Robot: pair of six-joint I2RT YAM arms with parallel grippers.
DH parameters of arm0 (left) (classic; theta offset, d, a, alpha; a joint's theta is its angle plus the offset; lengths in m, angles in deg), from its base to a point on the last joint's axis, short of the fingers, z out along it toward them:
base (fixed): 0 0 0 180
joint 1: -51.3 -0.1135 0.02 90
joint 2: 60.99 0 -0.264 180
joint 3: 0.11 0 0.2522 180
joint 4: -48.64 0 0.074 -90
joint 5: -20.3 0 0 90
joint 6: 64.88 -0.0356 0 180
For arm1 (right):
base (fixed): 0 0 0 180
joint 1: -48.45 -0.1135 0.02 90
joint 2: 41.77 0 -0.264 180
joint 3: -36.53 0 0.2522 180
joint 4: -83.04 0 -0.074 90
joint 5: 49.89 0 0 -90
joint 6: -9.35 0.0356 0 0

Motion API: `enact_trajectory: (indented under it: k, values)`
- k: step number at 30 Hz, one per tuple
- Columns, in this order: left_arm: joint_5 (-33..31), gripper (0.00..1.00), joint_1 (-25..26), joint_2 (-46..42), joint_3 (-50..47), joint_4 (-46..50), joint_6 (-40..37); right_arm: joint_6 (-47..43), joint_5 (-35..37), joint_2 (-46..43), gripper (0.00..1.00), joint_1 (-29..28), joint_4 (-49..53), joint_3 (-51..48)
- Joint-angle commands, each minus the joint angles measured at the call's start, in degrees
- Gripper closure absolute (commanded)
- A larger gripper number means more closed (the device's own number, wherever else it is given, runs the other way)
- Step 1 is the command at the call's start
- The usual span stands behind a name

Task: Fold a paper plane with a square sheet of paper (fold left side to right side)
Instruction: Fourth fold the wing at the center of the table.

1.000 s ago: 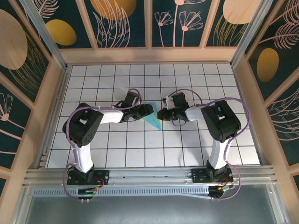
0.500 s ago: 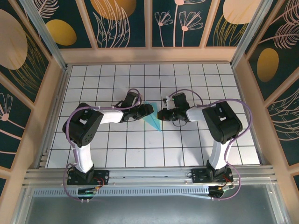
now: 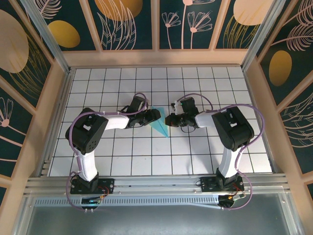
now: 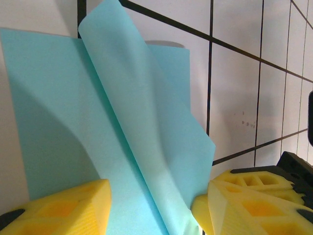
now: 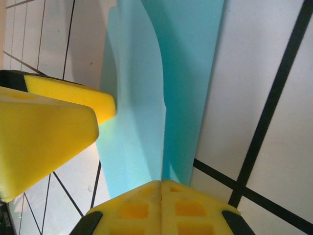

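Two claws point(image 3: 157, 114) point(image 3: 168, 120) beside paper plane point(image 3: 160, 127)

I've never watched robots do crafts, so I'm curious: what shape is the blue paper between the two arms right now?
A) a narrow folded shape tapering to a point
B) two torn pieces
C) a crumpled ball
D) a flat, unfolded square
A: in the top view the paper lies on the table as a slim folded triangle narrowing to a point toward the arms' bases.

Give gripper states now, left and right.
Left gripper: open, fingers apart with the turquoise paper between them.
Right gripper: shut, tips at the paper's edge; whether it pinches the paper cannot be told.
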Motion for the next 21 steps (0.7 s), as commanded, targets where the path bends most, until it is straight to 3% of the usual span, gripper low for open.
enact_trajectory:
  k: [1, 21]
  values:
    - [-2.24, 0.45, 0.05, 1.58, -0.11, 4.33, -1.20, -0.62, 1.43, -0.09, 1.00, -0.38, 0.93, 0.79]
    - [-1.72, 0.44, 0.03, 0.90, -0.15, 4.07, -1.06, -1.11, 3.39, 3.68, 1.00, -0.86, 2.90, 0.95]
